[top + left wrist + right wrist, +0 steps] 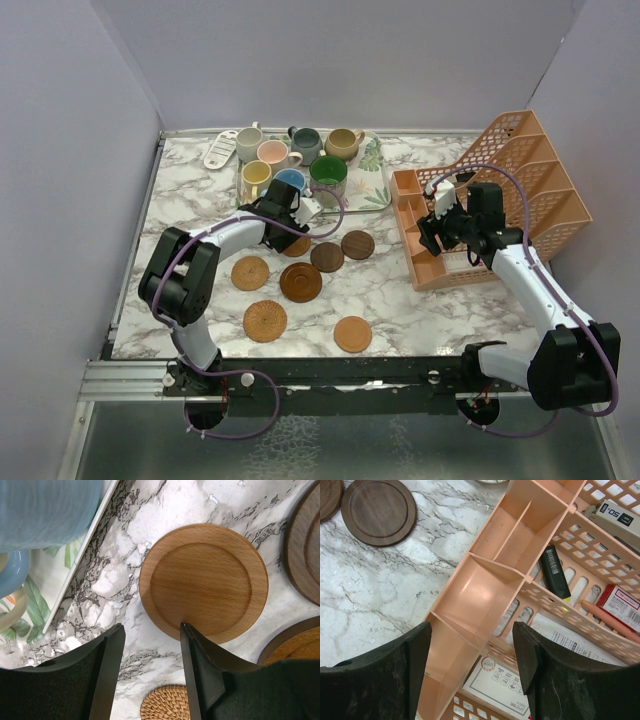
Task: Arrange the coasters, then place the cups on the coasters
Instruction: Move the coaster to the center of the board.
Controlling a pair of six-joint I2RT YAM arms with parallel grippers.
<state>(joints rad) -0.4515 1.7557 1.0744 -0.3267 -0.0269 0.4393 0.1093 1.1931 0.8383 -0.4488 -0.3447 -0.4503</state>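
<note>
**Both grippers spread and empty; cups on the tray, coasters on the marble**

The left gripper point(152, 626) is seen with its jaws spread, and only the bare marble table point(220, 505) shows between them. To its left lies the leaf-patterned tray point(82, 560), on which the light blue cup point(45, 510) stands. In the top view all seven cups point(272, 153) are gathered on that tray, ahead of the gripper. Directly ahead of the fingers a light wooden coaster point(203, 582) lies flat. Its near rim is overlapped by the right fingertip point(192, 640), and whether contact is made cannot be told. A woven coaster point(162, 702) is seen beneath the gripper. A dark-rimmed coaster point(295, 642) lies just to its right, and a dark wooden coaster point(305, 550) ahead and to the right. The remaining coasters point(265, 320) are spread over the marble behind it.

The right gripper point(472, 625) is likewise held wide apart and empty, above the front compartments of the orange mesh rack point(495, 580). Ahead and to its left a dark coaster point(379, 511) rests on the marble. Ahead and to its right a black marker point(555, 572) and a red box point(620, 605) are seen inside the rack.
</note>
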